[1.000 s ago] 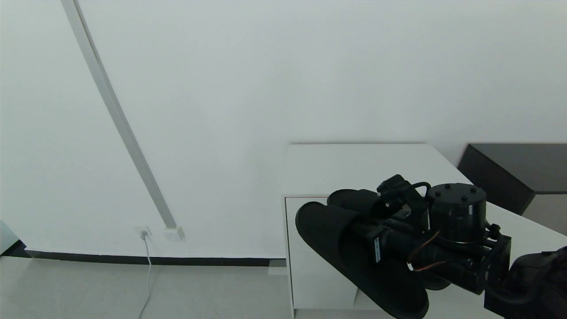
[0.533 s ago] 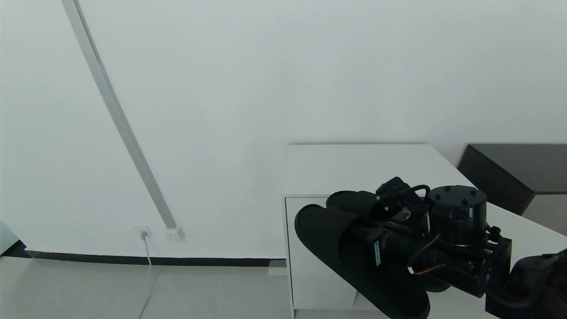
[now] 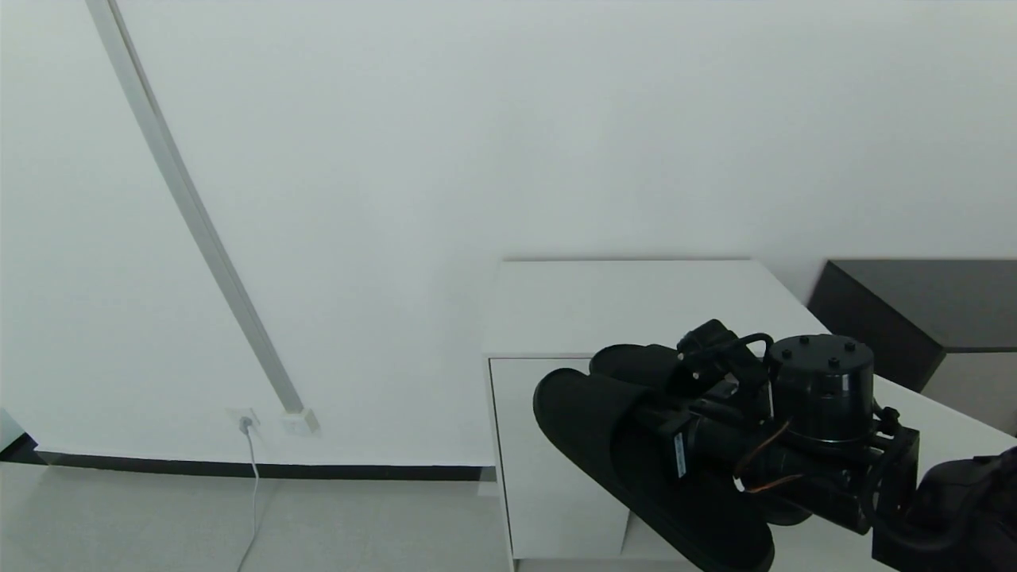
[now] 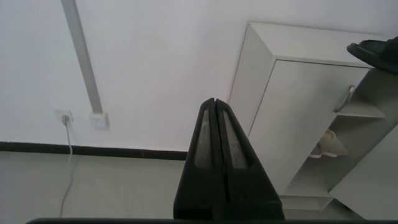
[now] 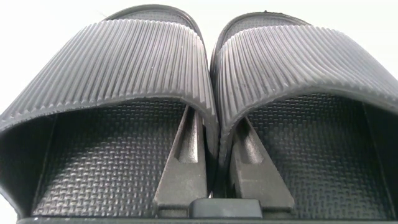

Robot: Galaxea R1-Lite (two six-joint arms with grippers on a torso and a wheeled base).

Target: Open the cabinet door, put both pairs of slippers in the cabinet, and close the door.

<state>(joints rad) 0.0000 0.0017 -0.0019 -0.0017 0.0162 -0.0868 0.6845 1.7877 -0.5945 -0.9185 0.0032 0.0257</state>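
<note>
Clamping the pair of black slippers (image 3: 588, 413), the right end effector (image 5: 214, 168) is extending from the lower right of the head view with its wrist roughly level. It is carrying the pair in the air in front of the white cabinet (image 3: 620, 306). One finger is sitting inside each slipper, under the strap, and the two fingers are pinching the slippers' adjoining side walls between them. The left end effector (image 4: 214, 140) is pointing towards the wall beside the cabinet, its fingers pressed together on nothing.

The straps are showing fine parallel ribs and the footbeds a pebbled grain, both moulded and matt. The cabinet is presenting smooth, flat white panels in a plain box shape, with a curved bar handle (image 4: 343, 99) on one front panel. Beside that panel, shelves (image 4: 357, 113) are standing exposed. A flat grey trunking strip (image 3: 191, 214) is running aslant down the wall to a white box, and a cable is dropping to the floor from a separate socket to its left. A dark block of furniture (image 3: 914, 302) is standing to the cabinet's right.

The farther slipper is lying largely hidden behind the nearer one and the wrist. A pale item (image 4: 329, 143) on a lower shelf is proving too small to identify. The cabinet's base is being cut off by the head view's edge.
</note>
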